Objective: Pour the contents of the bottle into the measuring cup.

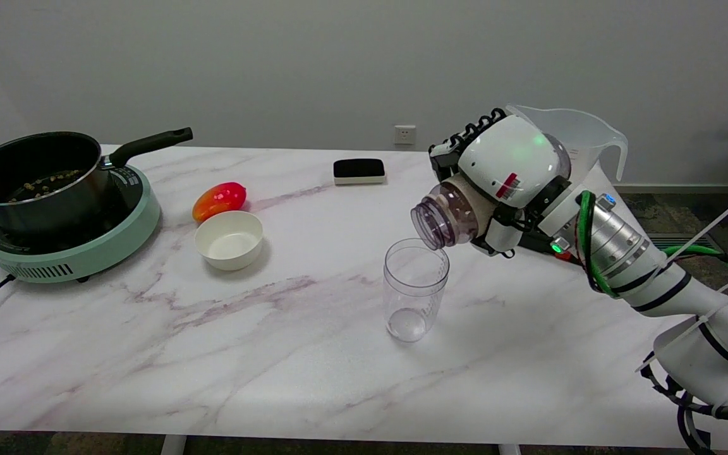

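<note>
My right hand (504, 172) grips a clear bottle (449, 216) with a tan band around it. The bottle lies tipped on its side, its open mouth pointing left and slightly down. Right below that mouth stands the clear measuring cup (414, 289), upright on the marble table (275, 354). The bottle's mouth hangs just above the cup's right rim, not touching it. I see nothing flowing between them, and the cup looks empty. Most of the bottle's body is hidden inside my hand.
A large translucent jug (585, 142) stands behind my hand. A white bowl (229, 239) and a red-orange pepper (219, 200) lie left of the cup. A black pot (32, 180) sits on a green cooker (86, 243) at far left. A black sponge (359, 170) lies at the back.
</note>
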### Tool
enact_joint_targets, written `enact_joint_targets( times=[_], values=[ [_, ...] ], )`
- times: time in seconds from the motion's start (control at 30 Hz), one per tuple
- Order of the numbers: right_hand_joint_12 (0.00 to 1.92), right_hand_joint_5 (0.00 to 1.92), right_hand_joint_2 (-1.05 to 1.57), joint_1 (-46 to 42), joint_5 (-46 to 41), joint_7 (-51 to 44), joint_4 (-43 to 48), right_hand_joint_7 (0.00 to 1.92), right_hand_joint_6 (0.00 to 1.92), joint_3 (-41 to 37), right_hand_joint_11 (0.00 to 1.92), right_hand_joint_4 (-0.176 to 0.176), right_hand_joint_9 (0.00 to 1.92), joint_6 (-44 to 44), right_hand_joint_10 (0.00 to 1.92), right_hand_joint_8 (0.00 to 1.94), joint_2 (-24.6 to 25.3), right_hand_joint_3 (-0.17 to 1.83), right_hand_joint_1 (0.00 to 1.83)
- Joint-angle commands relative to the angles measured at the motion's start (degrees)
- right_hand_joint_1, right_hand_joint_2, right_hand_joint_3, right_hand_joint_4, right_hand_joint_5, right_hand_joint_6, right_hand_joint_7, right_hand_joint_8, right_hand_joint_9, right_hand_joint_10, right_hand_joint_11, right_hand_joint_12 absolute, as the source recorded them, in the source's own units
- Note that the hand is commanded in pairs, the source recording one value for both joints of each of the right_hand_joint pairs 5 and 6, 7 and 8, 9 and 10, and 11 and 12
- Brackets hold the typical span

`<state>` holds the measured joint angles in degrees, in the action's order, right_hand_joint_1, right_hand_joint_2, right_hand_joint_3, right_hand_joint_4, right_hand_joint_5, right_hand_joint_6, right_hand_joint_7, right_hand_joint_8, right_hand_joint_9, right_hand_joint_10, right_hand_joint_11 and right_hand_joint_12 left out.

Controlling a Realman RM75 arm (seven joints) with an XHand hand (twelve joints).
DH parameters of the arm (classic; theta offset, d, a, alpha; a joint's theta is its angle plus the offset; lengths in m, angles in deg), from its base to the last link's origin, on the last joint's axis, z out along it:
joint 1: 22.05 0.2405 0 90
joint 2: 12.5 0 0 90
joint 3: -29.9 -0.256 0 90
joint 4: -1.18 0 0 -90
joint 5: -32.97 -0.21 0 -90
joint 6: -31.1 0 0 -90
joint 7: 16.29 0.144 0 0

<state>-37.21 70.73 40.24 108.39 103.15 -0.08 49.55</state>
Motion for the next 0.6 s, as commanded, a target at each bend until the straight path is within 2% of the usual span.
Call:
enact_joint_targets(
  times=[0.03,0.6],
  values=[
    [1.52,1.92,1.52,1.24,4.55,-3.86,0.25,1.92,1.92,0.29,1.52,0.0,1.82,-2.59,1.82,1.92,-0.63,1.06,1.46],
    [1.52,1.92,1.51,0.68,2.96,-6.57,0.33,1.92,1.92,-0.35,1.52,0.0,1.82,-6.26,1.82,1.92,-0.38,1.02,1.47]
  ],
)
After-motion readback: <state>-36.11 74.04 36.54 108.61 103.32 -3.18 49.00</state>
